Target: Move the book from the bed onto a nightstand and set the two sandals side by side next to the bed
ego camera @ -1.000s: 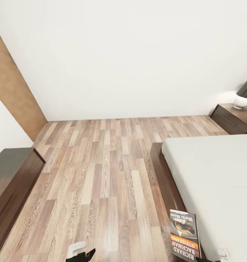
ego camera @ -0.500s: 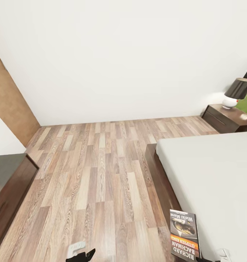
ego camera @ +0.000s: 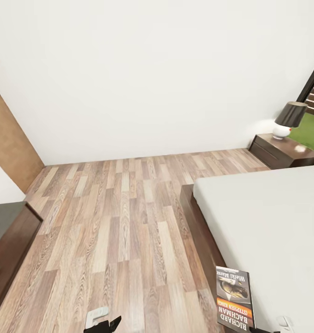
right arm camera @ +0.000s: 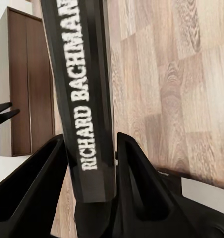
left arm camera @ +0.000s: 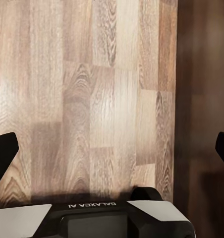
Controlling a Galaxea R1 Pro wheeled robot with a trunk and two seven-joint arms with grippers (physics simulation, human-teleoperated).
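You have the book (right arm camera: 84, 99) clamped in your right gripper (right arm camera: 89, 163); in the right wrist view its dark spine with the white "RICHARD BACHMAN" lettering stands between the two black fingers (right arm camera: 137, 168), which press on its covers; in the head view the book (ego camera: 234, 298) shows its cover with the orange band, held up off the mattress at the near left edge of the bed (ego camera: 267, 222); the bed's grey mattress runs away from you to the right, with its dark wooden frame along the floor side. Your left gripper (left arm camera: 112, 153) hangs over the wood-plank floor (ego camera: 120, 222) with its dark fingertips (left arm camera: 3, 153) spread wide and nothing between them; a dark wooden surface (left arm camera: 203, 99) lies along one side of that view. Beyond the far corner of the bed stands the nightstand (ego camera: 281, 151), against the white wall (ego camera: 152, 69); a lamp (ego camera: 287, 119) with a dark shade and white base sits on its top. At the left edge of the head view a longer dark cabinet (ego camera: 9, 240) stands on the floor, and a brown wall panel (ego camera: 9, 138) rises behind it.
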